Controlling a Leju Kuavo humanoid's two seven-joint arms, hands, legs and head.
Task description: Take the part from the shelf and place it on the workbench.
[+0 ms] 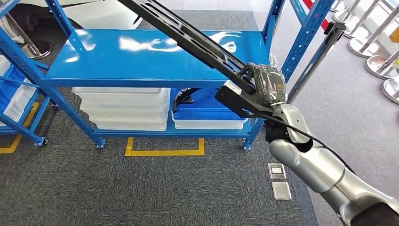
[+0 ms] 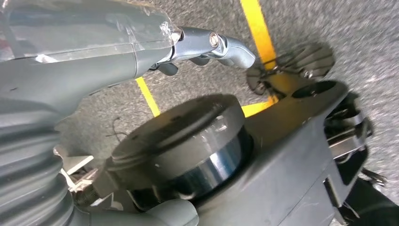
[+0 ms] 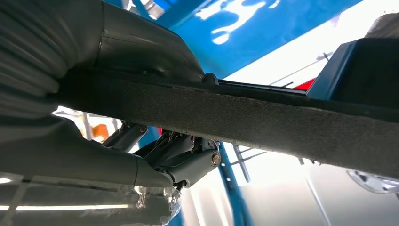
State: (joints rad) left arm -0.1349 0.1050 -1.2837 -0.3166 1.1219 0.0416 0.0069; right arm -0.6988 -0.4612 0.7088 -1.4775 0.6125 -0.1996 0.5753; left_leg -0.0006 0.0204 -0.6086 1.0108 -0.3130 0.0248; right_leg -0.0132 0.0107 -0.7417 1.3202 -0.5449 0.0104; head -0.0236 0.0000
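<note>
Right hand [image 1: 263,87] grips the long black part [image 1: 188,35] near its lower end, fingers wrapped around it, holding it slanted above the blue shelf [image 1: 141,61]. Your left hand [image 2: 207,44] hangs over the grey carpet [image 2: 357,28] with fingers open, and it holds nothing. White bins [image 1: 124,108] sit on the lower level.

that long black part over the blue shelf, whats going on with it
The robot's right hand grips one end of the long black part, which slants up and away over the top deck of the blue shelf. The part is lifted off the deck rather than lying flat. The left hand hangs by the floor, holding nothing.
</note>
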